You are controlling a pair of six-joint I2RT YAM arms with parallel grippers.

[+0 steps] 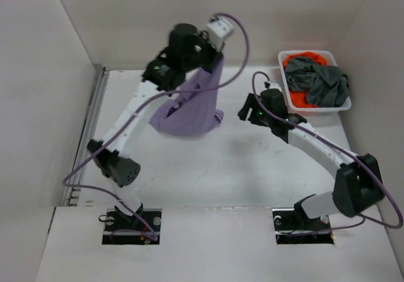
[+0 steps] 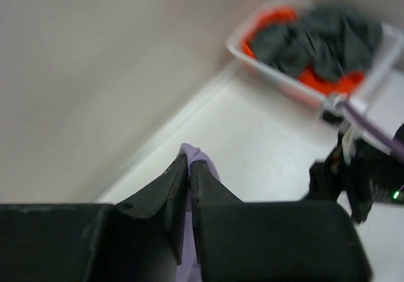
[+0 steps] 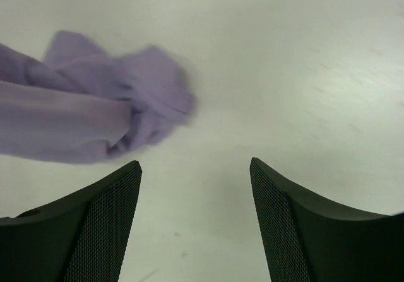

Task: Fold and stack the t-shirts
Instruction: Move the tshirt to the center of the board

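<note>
Aloft, the left tool (image 2: 189, 163) clamps the lavender shirt (image 1: 189, 111) (lower edge on the table (image 1: 227, 168)); right tool (image 3: 194, 163) gapes beside it.

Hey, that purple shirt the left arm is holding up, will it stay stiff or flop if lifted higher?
Probably floppy: the lavender shirt hangs in loose folds from the left gripper, its lower end bunched on the table. Likely light, since a narrow pinch holds it. It may swing and drag.

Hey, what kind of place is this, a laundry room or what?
Probably a robot test cell: plain white panels wall in the table, a left arm and right arm are mounted at its near edge, and the left gripper holds up a lavender t-shirt.
</note>
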